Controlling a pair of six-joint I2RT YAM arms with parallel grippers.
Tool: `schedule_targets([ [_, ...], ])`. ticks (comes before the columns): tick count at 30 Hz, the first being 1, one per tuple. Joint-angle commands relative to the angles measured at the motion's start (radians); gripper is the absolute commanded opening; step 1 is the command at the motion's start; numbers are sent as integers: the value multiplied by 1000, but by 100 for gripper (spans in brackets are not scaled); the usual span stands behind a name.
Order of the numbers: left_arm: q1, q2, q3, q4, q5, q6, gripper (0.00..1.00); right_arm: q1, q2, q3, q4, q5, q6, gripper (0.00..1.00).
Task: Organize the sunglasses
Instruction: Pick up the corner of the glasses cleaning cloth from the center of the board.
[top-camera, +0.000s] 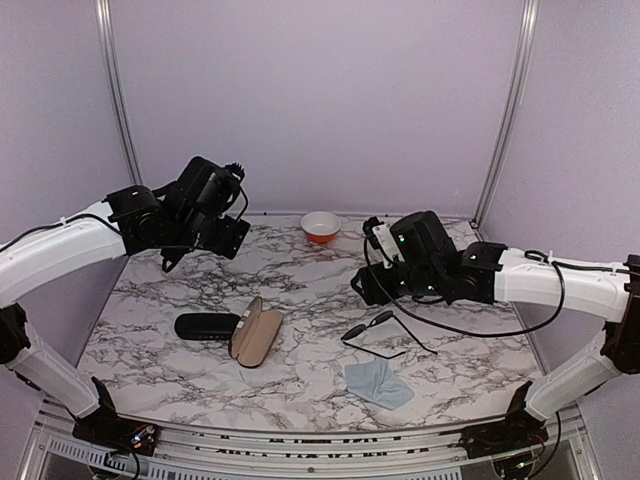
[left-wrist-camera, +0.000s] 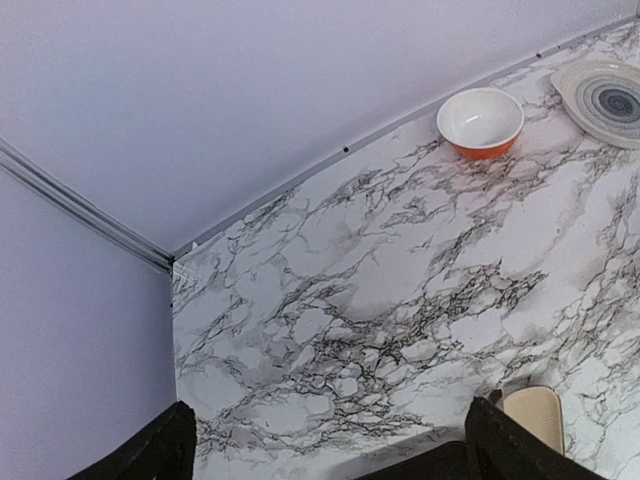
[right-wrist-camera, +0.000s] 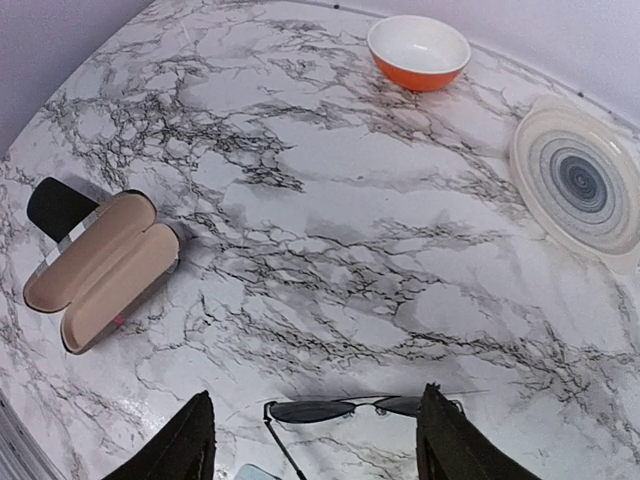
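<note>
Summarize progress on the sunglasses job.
Done: the tan-lined case lies open. In hand: nothing. The left claw and right claw are both open and empty, with the right one hanging near the sunglasses. Left: the sunglasses lie loose outside the case, so grasp, place inside, and probably close.

This is a robot test cell in a lab: a marble-patterned tabletop (top-camera: 300, 290) is boxed in by bare lilac walls (top-camera: 320, 100), with aluminium rails (top-camera: 117, 90) rising at its far corners. A left arm (top-camera: 60, 250) and a right arm (top-camera: 560, 280), both white, are mounted at the near edge. Only small props lie on top, such as a bowl (top-camera: 320, 226) by the far edge and sunglasses (top-camera: 369, 326).
</note>
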Motion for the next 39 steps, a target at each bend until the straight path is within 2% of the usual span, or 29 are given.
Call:
schedule_targets([
  [1, 58, -109, -62, 105, 83, 43, 96, -5, -101, -69, 46, 109, -114, 66],
  [8, 111, -217, -213, 251, 107, 43, 98, -5, -236, -187, 114, 137, -203, 65],
  [12, 166, -279, -290, 336, 197, 27, 98, -5, -280, -237, 153, 98, -238, 65],
  [18, 174, -337, -352, 398, 185, 65, 98, -5, -335, -356, 259, -147, -363, 59],
  [23, 175, -346, -374, 418, 207, 83, 98, 6, -344, -403, 321, -245, -427, 56],
  [27, 175, -347, -379, 417, 224, 94, 97, 46, -305, -385, 315, -335, -427, 55],
  [34, 175, -356, -390, 420, 236, 102, 97, 182, -94, -297, 188, -340, -442, 51],
  [39, 174, -358, -390, 421, 250, 101, 98, 192, 16, -234, 73, -344, -410, 48],
])
